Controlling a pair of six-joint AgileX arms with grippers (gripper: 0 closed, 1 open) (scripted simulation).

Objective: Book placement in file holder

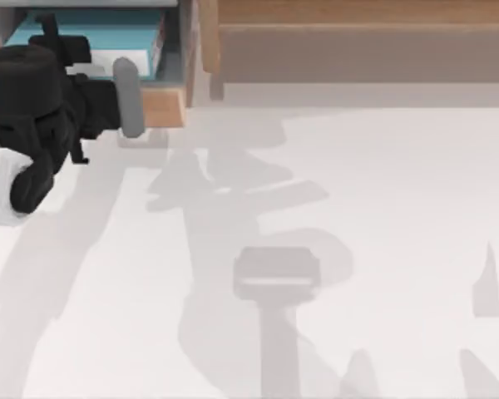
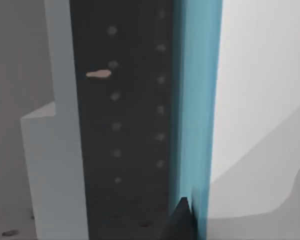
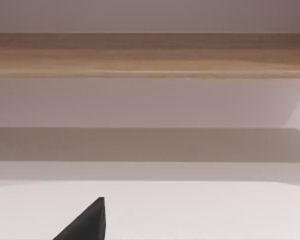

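The AgileX left gripper (image 1: 62, 50), jaw state indiscernible, is hovering over the teal-blue hardcover book (image 1: 91, 29) lying inside the grey-walled, tan-lipped file holder (image 1: 162, 106).

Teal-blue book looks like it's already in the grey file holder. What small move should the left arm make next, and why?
Probably ease the left gripper straight back toward the table's open middle. In the top view the teal-blue hardcover book already lies inside the grey-walled file holder, behind its tan wooden lip, so only clearing the arm seems left.
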